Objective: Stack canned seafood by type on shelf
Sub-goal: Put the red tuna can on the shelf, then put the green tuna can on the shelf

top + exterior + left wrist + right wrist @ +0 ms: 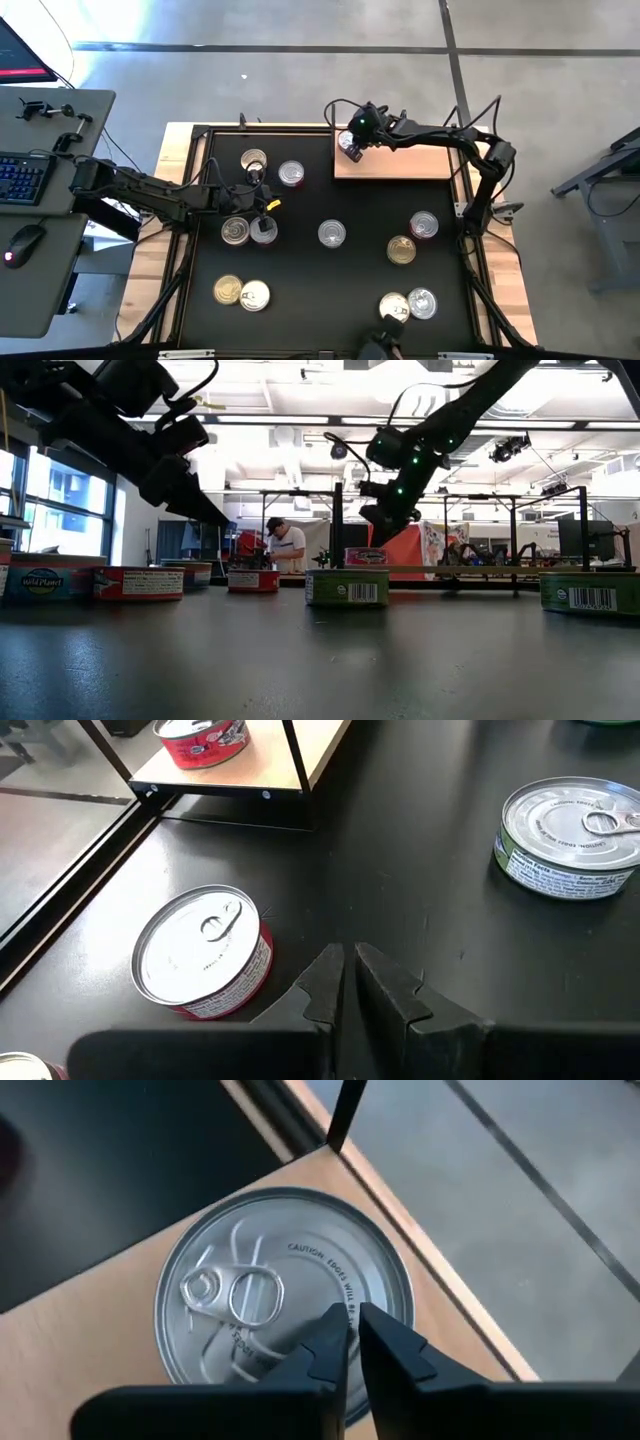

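Right end effector [350, 1342], fingers clenched and empty, hovers directly over a silver pull-tab can [285, 1295] sitting at the light wooden shelf's [90, 1340] corner.

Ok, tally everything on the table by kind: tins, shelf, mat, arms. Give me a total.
Tins on the black mat: 11
Tin on the shelf: 1
Shelf: 1
Black mat: 1
Robot arms: 2
Total: 16

arms: dark, jointed | blk cables | green LEDs on right arm [470, 140]
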Tool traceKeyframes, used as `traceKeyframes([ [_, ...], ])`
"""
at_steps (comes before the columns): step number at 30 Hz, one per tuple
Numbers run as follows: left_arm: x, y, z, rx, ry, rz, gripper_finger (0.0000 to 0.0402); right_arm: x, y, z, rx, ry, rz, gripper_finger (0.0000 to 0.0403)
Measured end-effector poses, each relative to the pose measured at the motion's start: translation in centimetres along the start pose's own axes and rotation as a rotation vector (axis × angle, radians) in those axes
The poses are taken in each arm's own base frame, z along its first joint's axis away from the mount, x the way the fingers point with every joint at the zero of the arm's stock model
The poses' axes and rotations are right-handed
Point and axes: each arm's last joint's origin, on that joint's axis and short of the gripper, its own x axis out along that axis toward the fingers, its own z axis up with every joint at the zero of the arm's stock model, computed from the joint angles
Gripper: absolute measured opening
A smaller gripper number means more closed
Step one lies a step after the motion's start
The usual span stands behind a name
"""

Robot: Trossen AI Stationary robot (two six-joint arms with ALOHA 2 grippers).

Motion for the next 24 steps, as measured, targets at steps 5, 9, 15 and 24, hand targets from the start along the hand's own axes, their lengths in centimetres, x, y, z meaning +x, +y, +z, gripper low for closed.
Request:
traceKeyframes([
  [5,0.0,0.0,0.0,-0.001,0.001,-0.001,0.0019,-0.4,-0.1,0.9,0.001,-0.028,-0.011,0.0018],
  [9,0.0,0.0,0.0,-0.003,0.002,-0.003,0.0019,-1.9,0.7,2.1,-0.004,-0.075,-0.014,0.0018],
  [15,0.0,-0.1,-0.1,-0.049,0.008,-0.016,0.0019,-7.5,4.1,2.1,0.004,-0.152,-0.115,0.0018],
  [24,-0.3,-0.9,0.0,-0.044,-0.013,-0.052,0.0019,-17.4,15.0,-5.1,-0.087,-0.217,0.054,0.0018],
])
